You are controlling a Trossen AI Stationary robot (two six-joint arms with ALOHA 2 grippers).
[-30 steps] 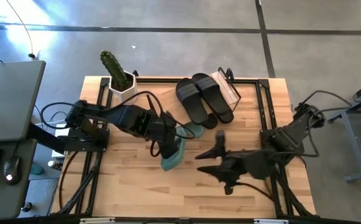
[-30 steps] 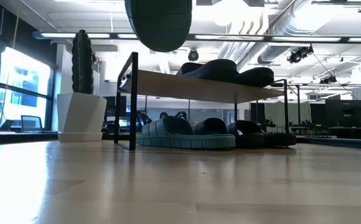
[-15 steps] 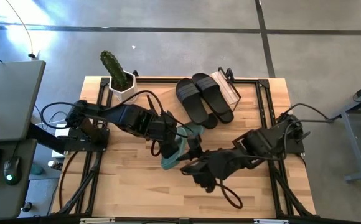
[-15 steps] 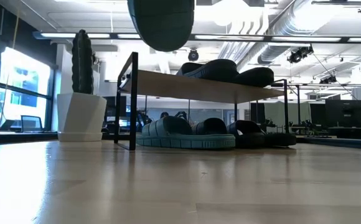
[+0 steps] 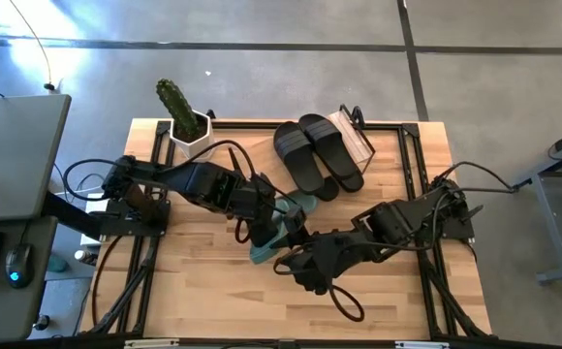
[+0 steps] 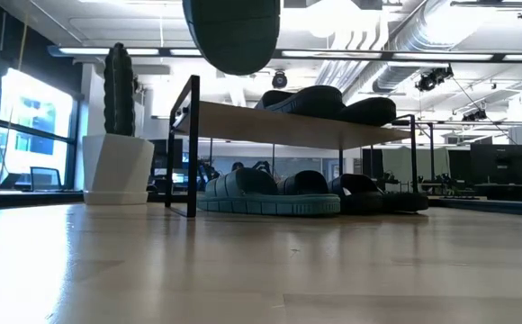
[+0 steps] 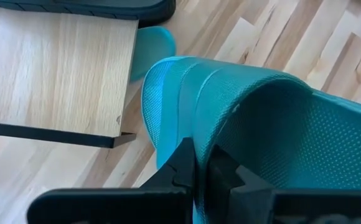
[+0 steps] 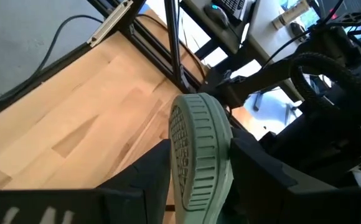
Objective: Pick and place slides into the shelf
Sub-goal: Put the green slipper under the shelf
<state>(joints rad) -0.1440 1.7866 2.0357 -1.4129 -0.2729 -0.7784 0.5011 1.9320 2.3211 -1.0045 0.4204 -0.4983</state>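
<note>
The left gripper [image 5: 265,231] is positioned over the middle of the table [image 5: 203,281], just in front of the shelf [image 5: 357,139]. Its fingers [image 7: 187,165] are closed on the strap edge of a sage green slide [image 5: 266,244], which is held clear of the table surface. In the left wrist view, the slide's strap arches above the fingers, and a light wooden shelf board lies just beyond the slide's toe.

The right gripper [image 5: 296,269] reaches in from the right side to the same slide, at the end nearer the front edge of the table. In the right wrist view, the ribbed sole edge of the slide [image 8: 199,155] stands between the two dark fingers [image 8: 140,171]; the fingers are spread on either side of it, and contact cannot be confirmed.

On the shelf's top board, two black slides [image 5: 317,153] lie side by side. In the low view, the bottom level holds a second green slide [image 6: 265,193] and further black slides [image 6: 369,192] beside it. A cactus pot [image 5: 187,124] stands at the table's back-left corner, near the shelf.
</note>
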